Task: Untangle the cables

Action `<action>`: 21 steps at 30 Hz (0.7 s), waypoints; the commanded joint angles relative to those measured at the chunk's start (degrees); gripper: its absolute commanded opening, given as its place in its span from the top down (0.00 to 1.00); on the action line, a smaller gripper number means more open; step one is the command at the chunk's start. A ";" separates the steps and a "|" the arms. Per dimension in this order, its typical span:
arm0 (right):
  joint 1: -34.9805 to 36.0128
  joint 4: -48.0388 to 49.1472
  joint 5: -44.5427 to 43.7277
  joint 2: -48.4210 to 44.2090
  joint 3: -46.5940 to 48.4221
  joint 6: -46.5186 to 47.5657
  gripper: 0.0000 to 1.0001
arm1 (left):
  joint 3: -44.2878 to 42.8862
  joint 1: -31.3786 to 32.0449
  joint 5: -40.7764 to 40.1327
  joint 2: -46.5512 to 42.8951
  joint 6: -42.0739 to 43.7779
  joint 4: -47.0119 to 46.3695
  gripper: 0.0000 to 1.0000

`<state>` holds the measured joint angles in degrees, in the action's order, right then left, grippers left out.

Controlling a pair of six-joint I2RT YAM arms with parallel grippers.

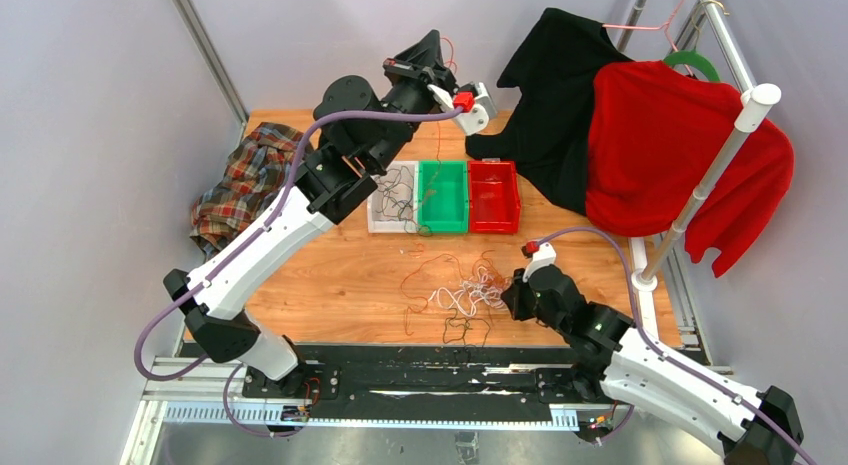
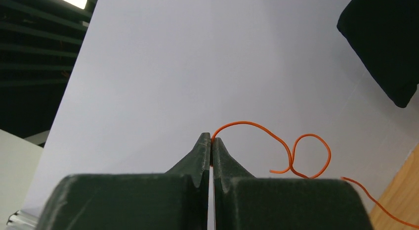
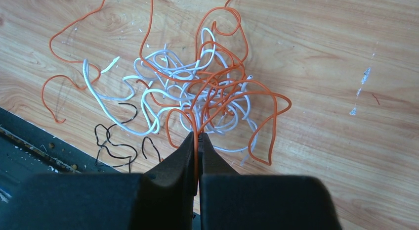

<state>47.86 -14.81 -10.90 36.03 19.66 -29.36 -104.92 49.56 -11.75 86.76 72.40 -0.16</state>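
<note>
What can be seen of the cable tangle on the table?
The cable tangle is a loose heap of thin, flexible insulated wires: orange and white loops interwoven, a few black strands at one edge. It lies flat on the wooden table, the right tool shut on one orange strand at its rim.

We run white link shells with black joint housings on both left arm (image 1: 270, 235) and right arm (image 1: 650, 370). A lilac cable (image 1: 293, 177) loops outside each, base to wrist. We see a white wrist mount (image 1: 479, 112) with a red cap (image 1: 463, 101) on each. Fingers (image 2: 200, 156) are dark grey-green, tapered to thin tips, notched inside.
</note>
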 commanded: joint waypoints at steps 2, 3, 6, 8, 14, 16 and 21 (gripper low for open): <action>-0.63 0.32 -1.39 -1.61 -2.03 -0.73 0.99 | 0.72 -0.65 1.03 -0.42 -1.62 -4.94 1.00; -0.61 0.36 -1.48 -1.81 -2.22 -0.82 0.99 | 0.43 -0.62 1.15 -0.31 -1.69 -5.07 1.00; -0.64 0.15 -1.96 -2.21 -2.56 -0.83 0.99 | -0.28 -0.63 1.79 0.19 -1.82 -5.08 1.00; -0.60 0.08 -2.26 -2.44 -2.57 -0.78 0.99 | -0.37 -0.67 1.83 0.54 -1.82 -5.00 1.00; -0.60 -0.65 -3.25 -2.67 -2.59 -0.54 0.99 | 1.25 -0.76 2.07 1.64 -2.41 -5.45 1.00; -0.60 -0.63 -3.42 -2.72 -2.82 -0.68 0.99 | 1.44 -0.91 2.09 2.42 -2.88 -5.97 1.00; -0.58 -0.61 -3.69 -3.20 -2.96 -1.18 0.99 | 0.55 -1.75 1.90 5.88 -4.24 -6.87 1.00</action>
<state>47.86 -14.94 -12.93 33.74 17.26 -29.50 -104.16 48.77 -10.35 89.89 70.17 -3.95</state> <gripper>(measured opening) 0.012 0.017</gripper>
